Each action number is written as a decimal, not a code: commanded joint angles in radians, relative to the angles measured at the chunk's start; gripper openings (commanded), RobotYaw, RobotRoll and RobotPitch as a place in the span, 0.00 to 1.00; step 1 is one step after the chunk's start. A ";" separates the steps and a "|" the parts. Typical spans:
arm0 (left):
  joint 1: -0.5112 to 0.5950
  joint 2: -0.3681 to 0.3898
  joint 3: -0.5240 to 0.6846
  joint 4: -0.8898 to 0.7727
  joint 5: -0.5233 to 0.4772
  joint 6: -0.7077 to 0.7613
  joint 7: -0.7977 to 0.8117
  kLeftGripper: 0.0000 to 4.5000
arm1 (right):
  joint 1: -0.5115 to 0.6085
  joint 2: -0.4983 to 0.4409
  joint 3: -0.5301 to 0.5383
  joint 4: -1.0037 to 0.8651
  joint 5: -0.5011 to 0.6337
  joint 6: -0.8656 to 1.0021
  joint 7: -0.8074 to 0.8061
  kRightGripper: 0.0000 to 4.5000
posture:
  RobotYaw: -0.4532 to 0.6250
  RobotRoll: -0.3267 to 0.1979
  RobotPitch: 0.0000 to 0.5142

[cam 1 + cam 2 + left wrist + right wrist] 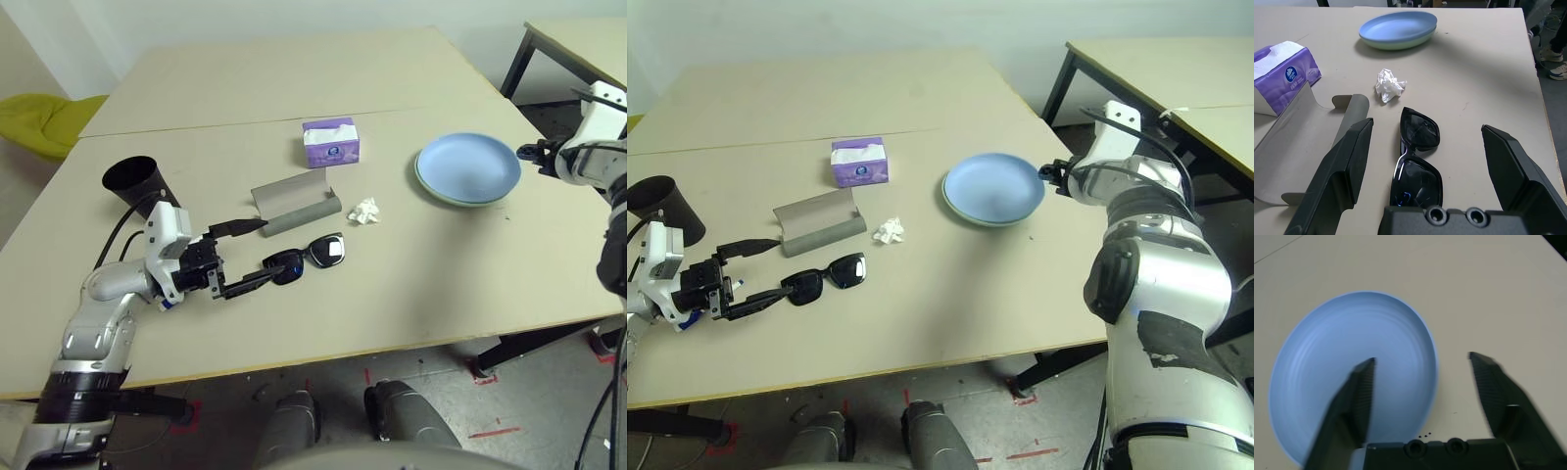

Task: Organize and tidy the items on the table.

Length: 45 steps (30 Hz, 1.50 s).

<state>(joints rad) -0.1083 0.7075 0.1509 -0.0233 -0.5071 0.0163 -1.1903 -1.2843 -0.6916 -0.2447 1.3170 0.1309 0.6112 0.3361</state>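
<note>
Lower left of frame: left gripper [243, 258] low over beige bench [411, 284], fingers apart facing one black plastic sunglasses [306, 258] | right edge: right gripper [1420, 382] fingers apart above two stacked round plates [468, 169], light-blue over light-green

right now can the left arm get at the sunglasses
Probably yes. The left gripper is open with the sunglasses lying flat below and ahead of its fingers; nothing lies in between, and the open glasses case sits just beside the path.
</note>
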 commanded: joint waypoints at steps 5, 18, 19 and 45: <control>-0.017 0.020 0.022 0.020 0.000 0.006 -0.006 1.00 | 0.075 -0.093 0.168 -0.271 -0.054 0.047 0.456 1.00 | 0.30 0.62 0.25; -0.055 0.035 0.011 0.061 0.009 0.016 -0.043 1.00 | 1.299 0.045 0.015 -1.820 0.200 0.111 0.441 1.00 | 0.23 0.62 0.26; -0.065 0.037 0.010 0.068 0.010 0.018 -0.045 1.00 | 1.316 0.072 0.043 -1.814 0.186 0.059 0.428 1.00 | 0.23 0.62 0.26; -0.046 0.085 0.019 0.064 0.019 0.055 -0.049 1.00 | 0.915 0.313 0.359 -1.162 0.006 -0.464 0.393 1.00 | 0.27 0.62 0.20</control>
<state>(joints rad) -0.1678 0.7768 0.1746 0.0440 -0.5058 0.0596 -1.2341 -0.3678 -0.3869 0.1014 0.1418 0.1471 0.1563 0.7316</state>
